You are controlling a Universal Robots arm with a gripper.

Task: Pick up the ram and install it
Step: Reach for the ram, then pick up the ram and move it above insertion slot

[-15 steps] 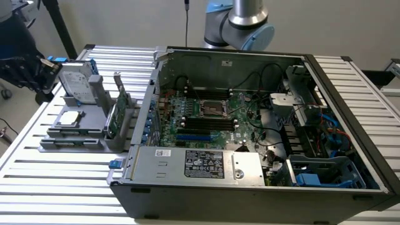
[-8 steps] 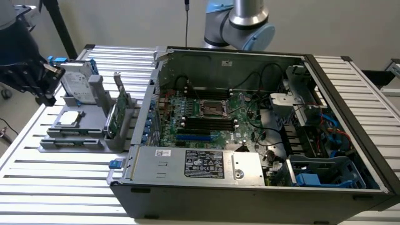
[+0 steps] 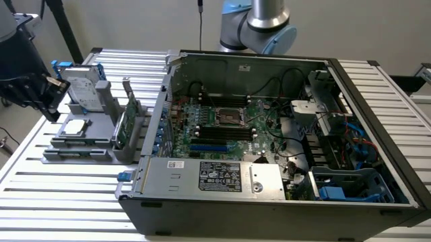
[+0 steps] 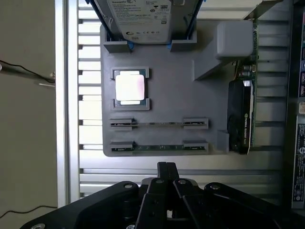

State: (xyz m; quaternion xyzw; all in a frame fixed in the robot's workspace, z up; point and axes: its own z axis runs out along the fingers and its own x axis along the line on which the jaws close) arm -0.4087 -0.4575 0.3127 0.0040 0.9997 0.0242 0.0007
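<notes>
Pincer [image 4: 167,168] hangs over the slatted table [image 3: 60,186], off the near edge of the grey fixture tray [image 4: 181,95], touching nothing. Fingers look pressed together, nothing pinched.

Ram [image 4: 159,148] sits edge-up in the tray slot closest to the pincer, just ahead of the fingertips, held by a grey clip at each end. A second stick [image 4: 159,124] sits parallel, one slot further from the pincer.

Beyond those: CPU [image 4: 129,87] in its pocket, then the hard drive [image 4: 140,19] at the far end of the tray. Expansion card [image 4: 240,114] stands upright on the tray's case side.

Open PC case [image 3: 269,151] is well apart from the pincer, past the tray. Motherboard [image 3: 222,126] is exposed, its long black slots [image 3: 225,133] empty.
</notes>
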